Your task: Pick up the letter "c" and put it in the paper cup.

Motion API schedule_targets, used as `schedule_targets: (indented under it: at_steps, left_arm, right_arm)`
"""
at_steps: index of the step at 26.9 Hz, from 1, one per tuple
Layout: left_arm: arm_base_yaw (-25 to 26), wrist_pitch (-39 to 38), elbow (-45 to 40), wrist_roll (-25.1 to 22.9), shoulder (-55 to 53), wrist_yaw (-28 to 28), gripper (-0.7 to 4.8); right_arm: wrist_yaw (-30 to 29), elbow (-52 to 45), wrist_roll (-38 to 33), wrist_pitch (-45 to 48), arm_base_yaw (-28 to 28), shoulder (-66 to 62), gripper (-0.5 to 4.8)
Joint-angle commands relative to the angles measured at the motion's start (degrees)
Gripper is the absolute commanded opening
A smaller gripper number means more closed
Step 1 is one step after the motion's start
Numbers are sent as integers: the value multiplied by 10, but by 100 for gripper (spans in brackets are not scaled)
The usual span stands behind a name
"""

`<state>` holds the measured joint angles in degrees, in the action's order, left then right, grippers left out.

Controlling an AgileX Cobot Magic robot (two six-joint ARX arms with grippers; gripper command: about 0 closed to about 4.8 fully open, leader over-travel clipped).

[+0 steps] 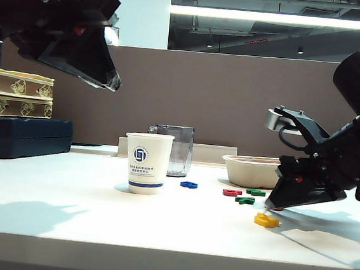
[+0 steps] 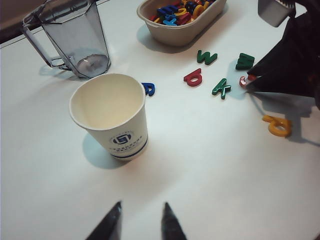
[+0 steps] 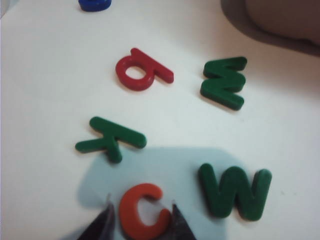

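While green letters [image 3: 233, 192] crowd, right pincer [image 3: 141, 216] flanks letter "c" [image 3: 142, 212]

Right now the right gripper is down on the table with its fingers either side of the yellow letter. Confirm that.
Not quite. The right gripper is down on the table, but its fingers stand either side of the orange-red letter "c", as the right wrist view shows. The yellow letter lies apart from it, nearer the table's front edge.

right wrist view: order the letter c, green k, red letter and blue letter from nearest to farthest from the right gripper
1. letter "c", between the jaws of the right gripper.
2. green k, just beyond the c.
3. red letter, farther out past the k.
4. blue letter, farthest, at the frame edge.
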<state>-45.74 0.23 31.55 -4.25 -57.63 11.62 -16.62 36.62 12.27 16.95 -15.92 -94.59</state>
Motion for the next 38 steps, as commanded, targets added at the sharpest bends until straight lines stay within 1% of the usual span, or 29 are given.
schedule_targets:
  at_steps: [1,15,16,19,31,38]
  left_arm:
    - [-1,7,1,2,1,2,97]
    - [-1,7,1,2,1,2,98]
    - [-1,7,1,2,1,2,98]
    - [-1,7,1,2,1,2,97]
    - [-1,7,1,2,1,2,98]
    - [-1,7,1,2,1,2,97]
  right_arm:
    - [0,1,-3,-4,-1,12,144]
    - [0,1,-3,-6,-1,21,149]
    - [0,1,-3,-6,-1,21,154]
    - [0,1,-3,-7,-1,21,213]
    - [2,1,-2,-3,-1,19,211]
    - [1,1,-3,-4,-1,-13,211]
